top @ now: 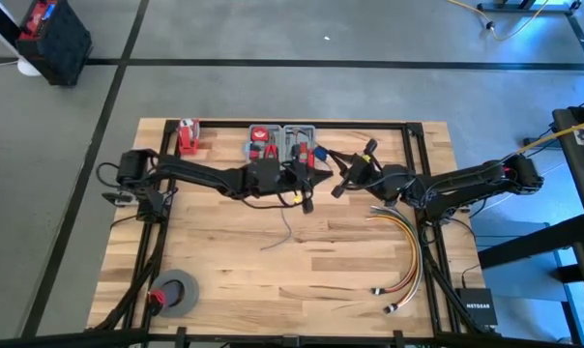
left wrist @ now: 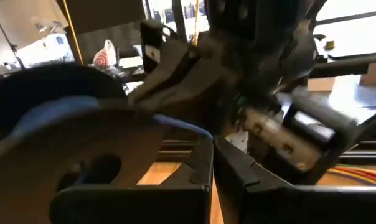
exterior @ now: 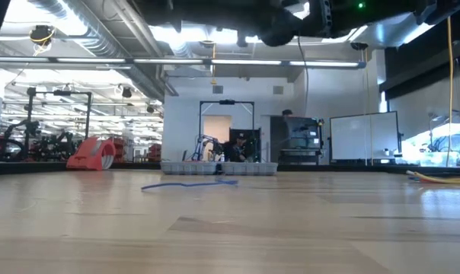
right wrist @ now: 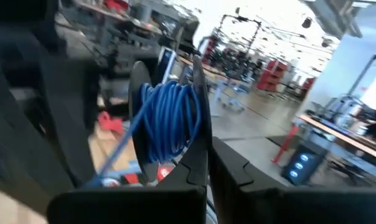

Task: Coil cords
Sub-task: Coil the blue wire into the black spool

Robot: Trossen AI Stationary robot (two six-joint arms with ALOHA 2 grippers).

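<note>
A thin blue cord lies partly on the table [top: 284, 232], where it also shows in the low view [exterior: 188, 183]. Several turns of the same blue cord [right wrist: 169, 121] are coiled between two dark flanges just past my right gripper [right wrist: 208, 157]. What the coil is wound on I cannot tell. My left gripper [top: 302, 184] is raised near the far middle of the table and is shut on a strand of the cord [left wrist: 182, 124]. My right gripper [top: 345, 179] faces it from the right with its fingers shut. My left gripper has a single strand of the blue cord [left wrist: 203, 132] at its fingertips, pinched between the two shut fingers. The strand runs back from there over a dark rounded shape [left wrist: 57, 112] close to the camera. The hold is raised above the table. My right gripper stands right beside the blue coil [right wrist: 178, 149]; I cannot tell whether it touches it.
A grey tray [top: 282, 143] with red and blue parts stands at the far middle, just behind both grippers. A bundle of yellow, orange and red cables [top: 408, 253] lies at the right. A grey roll of tape [top: 176, 292] lies near left. A red object [top: 187, 136] stands far left.
</note>
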